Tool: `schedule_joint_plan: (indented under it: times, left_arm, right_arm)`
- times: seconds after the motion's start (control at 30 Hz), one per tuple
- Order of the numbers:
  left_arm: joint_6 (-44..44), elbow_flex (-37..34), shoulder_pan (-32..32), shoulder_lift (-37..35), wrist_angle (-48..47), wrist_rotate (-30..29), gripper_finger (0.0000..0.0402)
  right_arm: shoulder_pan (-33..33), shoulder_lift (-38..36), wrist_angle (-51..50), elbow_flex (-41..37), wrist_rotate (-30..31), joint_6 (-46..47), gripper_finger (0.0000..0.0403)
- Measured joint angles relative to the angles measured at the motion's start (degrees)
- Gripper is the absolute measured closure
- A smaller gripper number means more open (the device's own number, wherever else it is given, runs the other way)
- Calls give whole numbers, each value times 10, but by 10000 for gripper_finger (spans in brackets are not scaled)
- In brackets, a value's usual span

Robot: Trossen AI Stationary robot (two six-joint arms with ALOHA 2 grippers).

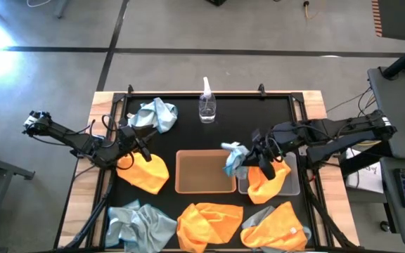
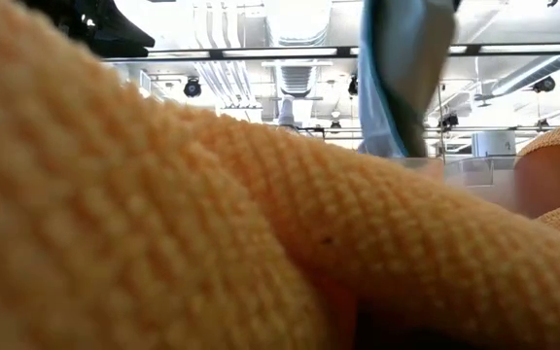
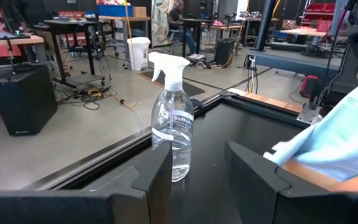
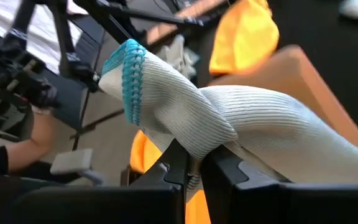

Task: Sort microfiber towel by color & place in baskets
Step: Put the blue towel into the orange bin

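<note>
High view: our right hand point(image 1: 243, 159) is clamped on a pale blue towel point(image 1: 233, 159), holding it above the gap between the tan basket point(image 1: 204, 172) and the grey basket point(image 1: 291, 184), which holds an orange towel point(image 1: 268, 181). Our left hand point(image 1: 143, 150) waits open beyond the tan basket, over another orange towel point(image 1: 146, 171) on the desk point(image 1: 252, 116).

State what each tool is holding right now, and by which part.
The right tool is shut on a pale blue towel, pinching a bunched fold so it hangs between the tan basket and grey basket. The left tool is open, holding nothing.
</note>
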Motion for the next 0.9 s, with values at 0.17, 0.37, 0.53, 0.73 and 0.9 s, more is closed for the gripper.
schedule_joint_plan:
  times: [0.17, 0.37, 0.53, 0.73, 0.9]
  left_arm:
    - [0, 0, 0, 0, 0, 0, 269]
    - [0, 0, 0, 0, 0, 0, 269]
    - [0, -1, 0, 0, -5, 0, 269]
    - [0, -1, 0, 0, -10, 1, 269]
    - [0, -1, 0, 0, -12, 1, 269]
  right_arm:
    - [0, 22, 76, 0, -7, -27, 380]
    - [0, 67, 122, 44, -31, -84, 380]
    - [0, 114, 120, 109, -30, -149, 380]
    - [0, 177, 35, 209, -19, -221, 380]
    - [-4, 225, 5, 262, 26, -281, 380]
